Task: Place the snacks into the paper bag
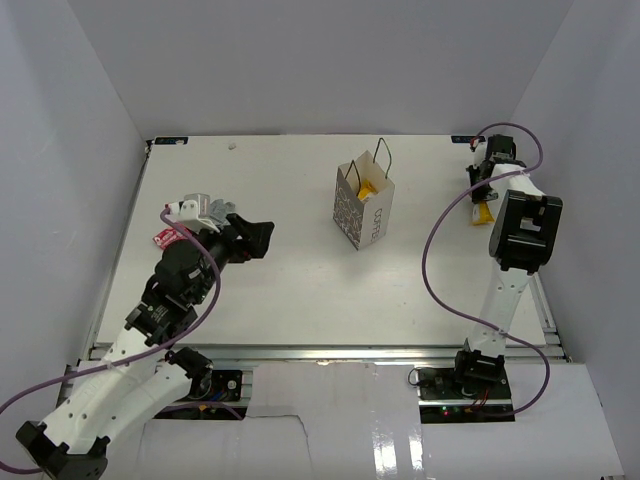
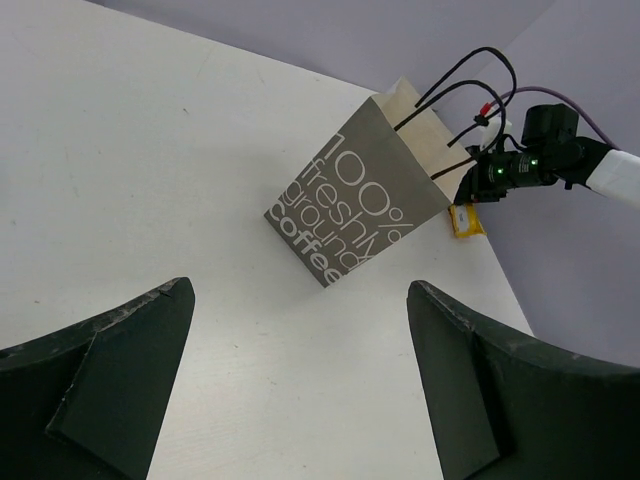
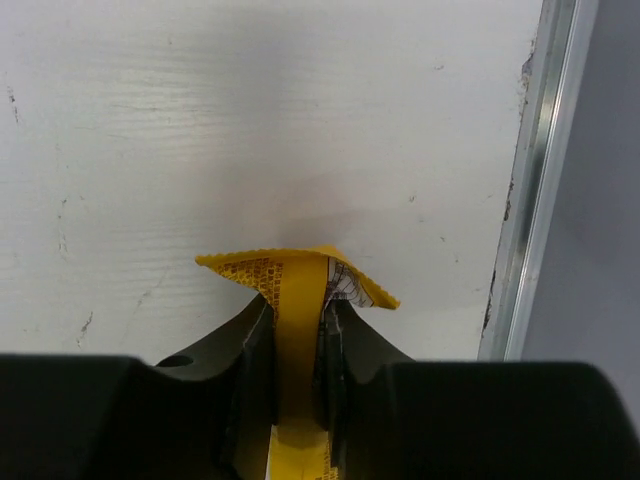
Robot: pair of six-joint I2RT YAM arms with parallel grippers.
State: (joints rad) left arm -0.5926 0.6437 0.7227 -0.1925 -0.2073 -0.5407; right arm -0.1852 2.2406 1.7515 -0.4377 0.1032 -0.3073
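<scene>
At the table's far right corner, the right gripper [image 3: 297, 316] pinches a yellow packet [image 3: 300, 275] between 2 narrow fingers. The packet's long axis runs along the fingers, and its crimped end fans out past the tips. Whether it has cleared the table [image 1: 300, 290] cannot be told.

The bag [image 1: 365, 210] stands upright at mid-table, well apart from that gripper and to the robot's left of it, slightly nearer the bases. Its mouth faces up and its 2 cord handles are raised. A second yellow packet [image 1: 368, 188] shows inside. The right arm is the one loaded, so the carry looks to be a lift, then a leftward sweep over the rim.

The left gripper [image 2: 300, 295] hangs wide open and empty, aimed at the bag's lettered side from the left of the table. Behind it, near the left edge, lie a silver packet [image 1: 200, 208] and a red packet [image 1: 163, 237].

The surface is flat, white and lightly scuffed. A metal rail [image 3: 530, 180] runs just beside the held packet, and pale walls [image 1: 70, 150] close in on 3 sides.
</scene>
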